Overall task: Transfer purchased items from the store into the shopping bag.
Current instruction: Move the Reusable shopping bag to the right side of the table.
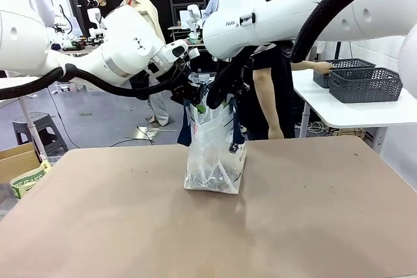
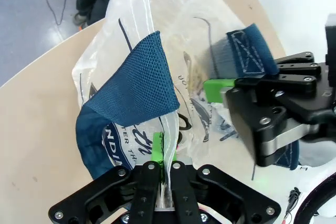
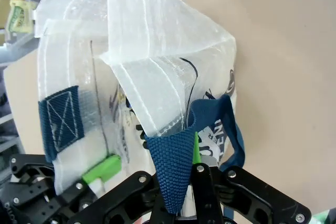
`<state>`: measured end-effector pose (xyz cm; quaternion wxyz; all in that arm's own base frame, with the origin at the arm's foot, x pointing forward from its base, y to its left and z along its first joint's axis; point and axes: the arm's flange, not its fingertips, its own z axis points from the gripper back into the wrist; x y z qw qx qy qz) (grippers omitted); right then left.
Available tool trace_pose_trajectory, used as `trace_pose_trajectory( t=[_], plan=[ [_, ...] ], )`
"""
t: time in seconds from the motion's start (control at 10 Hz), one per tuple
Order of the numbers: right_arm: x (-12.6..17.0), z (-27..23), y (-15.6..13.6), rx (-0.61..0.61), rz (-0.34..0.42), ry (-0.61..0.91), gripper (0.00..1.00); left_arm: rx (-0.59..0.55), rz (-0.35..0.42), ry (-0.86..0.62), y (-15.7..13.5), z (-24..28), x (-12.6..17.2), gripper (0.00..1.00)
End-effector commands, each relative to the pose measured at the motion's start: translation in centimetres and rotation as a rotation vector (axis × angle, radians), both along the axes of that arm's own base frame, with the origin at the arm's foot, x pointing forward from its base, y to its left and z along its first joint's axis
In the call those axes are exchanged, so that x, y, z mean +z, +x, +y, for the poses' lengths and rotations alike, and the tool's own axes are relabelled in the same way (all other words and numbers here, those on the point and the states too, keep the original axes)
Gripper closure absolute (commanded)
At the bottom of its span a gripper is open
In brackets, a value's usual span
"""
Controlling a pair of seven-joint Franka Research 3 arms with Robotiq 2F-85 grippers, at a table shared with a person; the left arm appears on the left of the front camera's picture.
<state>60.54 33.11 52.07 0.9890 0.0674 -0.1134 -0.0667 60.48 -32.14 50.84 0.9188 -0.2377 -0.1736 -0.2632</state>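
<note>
Shopping bag (image 1: 215,161) stands mid-tabletop (image 1: 313,213). Left gripper (image 2: 164,150) is at its rim, fingers pinching the clear plastic edge. Right gripper (image 3: 190,156) sits opposite, fingers clamped on its navy strap (image 3: 170,174). Grey store (image 1: 365,84) sits beyond the bag, far right.

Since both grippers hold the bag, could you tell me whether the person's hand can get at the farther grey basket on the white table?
Probably yes: the person's hand rests at the left end of the farther dark grey basket, with nothing between them.

Grey floor (image 1: 98,118), white side table (image 1: 352,112) R, stool (image 1: 34,122) L.
</note>
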Motion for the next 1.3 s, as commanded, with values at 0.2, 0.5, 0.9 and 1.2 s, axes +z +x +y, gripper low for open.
trace_pose_trajectory(
  t=[0.2,0.5,0.9,1.2],
  plan=[
    [0.2,0.3,1.0,-0.045,-0.033,0.035,1.00,-0.003,-0.011,-0.058,0.2,0.2,0.6,1.00],
    [0.2,0.0,0.8,-0.013,-0.021,0.012,1.00,-0.006,0.006,-0.014,0.2,-0.3,-0.2,1.00],
    [-0.2,-0.5,0.8,-0.099,-0.013,0.054,1.00,-0.043,-0.006,-0.045,-0.9,-0.8,0.3,1.00],
    [0.0,-0.5,0.9,-0.163,-0.008,0.062,1.00,-0.085,0.016,-0.115,-1.3,-0.4,0.7,0.60]
  ],
)
